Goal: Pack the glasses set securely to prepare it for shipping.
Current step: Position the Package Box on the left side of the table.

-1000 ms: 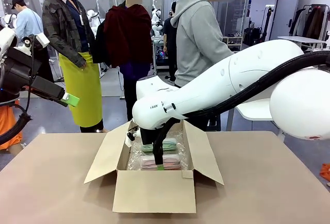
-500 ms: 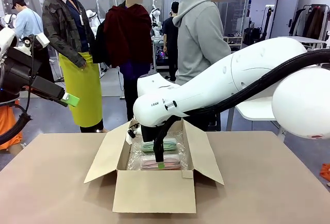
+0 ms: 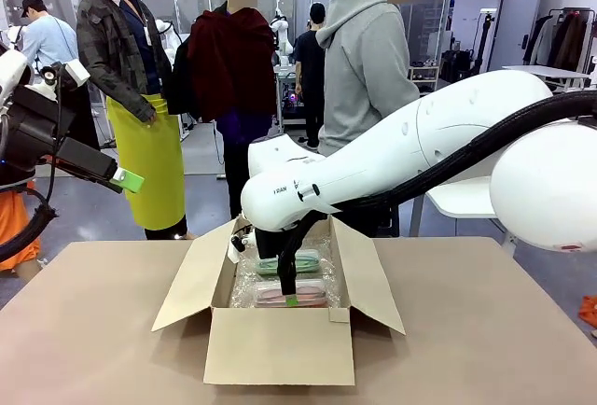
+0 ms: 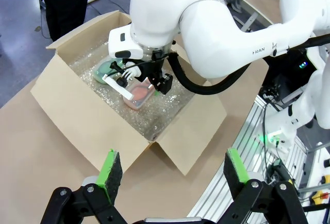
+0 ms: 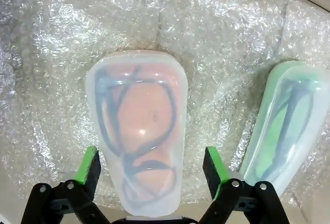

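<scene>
The pink glasses case (image 5: 138,126) is straddled by the released right end effector (image 5: 149,163) — the mint glasses case (image 5: 282,126) is laid just beside it, on bubble wrap (image 5: 221,38). The left end effector (image 4: 169,168) is held open, well apart.

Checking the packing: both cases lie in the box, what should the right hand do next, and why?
Probably raise the right hand clear of the box: it is open astride the pink case, which lies on bubble wrap beside the green case.
</scene>
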Motion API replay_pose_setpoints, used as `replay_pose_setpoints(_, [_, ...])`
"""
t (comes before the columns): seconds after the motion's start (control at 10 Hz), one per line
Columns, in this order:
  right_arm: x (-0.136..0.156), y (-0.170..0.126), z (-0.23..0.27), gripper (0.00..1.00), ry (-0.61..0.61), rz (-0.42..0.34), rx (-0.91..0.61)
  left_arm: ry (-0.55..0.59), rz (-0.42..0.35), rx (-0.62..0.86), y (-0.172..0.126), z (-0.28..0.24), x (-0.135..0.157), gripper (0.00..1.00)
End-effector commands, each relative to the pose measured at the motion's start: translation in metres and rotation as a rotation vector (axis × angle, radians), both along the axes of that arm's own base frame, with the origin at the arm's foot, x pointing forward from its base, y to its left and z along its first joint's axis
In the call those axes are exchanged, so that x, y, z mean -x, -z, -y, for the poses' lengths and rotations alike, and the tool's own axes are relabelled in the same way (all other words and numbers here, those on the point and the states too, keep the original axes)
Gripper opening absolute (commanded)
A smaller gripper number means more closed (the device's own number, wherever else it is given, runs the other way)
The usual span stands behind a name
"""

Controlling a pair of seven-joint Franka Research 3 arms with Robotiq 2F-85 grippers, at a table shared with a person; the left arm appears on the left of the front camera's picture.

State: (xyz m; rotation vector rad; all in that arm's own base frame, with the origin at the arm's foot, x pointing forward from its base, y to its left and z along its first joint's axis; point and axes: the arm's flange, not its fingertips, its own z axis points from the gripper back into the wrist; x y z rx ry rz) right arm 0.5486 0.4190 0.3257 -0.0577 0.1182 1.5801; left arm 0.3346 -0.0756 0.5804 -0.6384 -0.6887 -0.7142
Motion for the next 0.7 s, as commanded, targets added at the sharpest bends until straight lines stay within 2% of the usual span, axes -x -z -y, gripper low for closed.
replay_pose_setpoints(0.0, [0.0021, -0.0012, -0.0012, 1.00, -0.003, 0.002, 0.001, 0.010, -0.004, 0.019, -0.0010, -0.0001, 0.0006, 1.00])
replay_pose_setpoints(0.6, [0.0000, 0.0000, 0.0000, 1.00, 0.000, 0.000, 0.000, 0.010, -0.004, 0.019, -0.0010, -0.0001, 0.0006, 1.00])
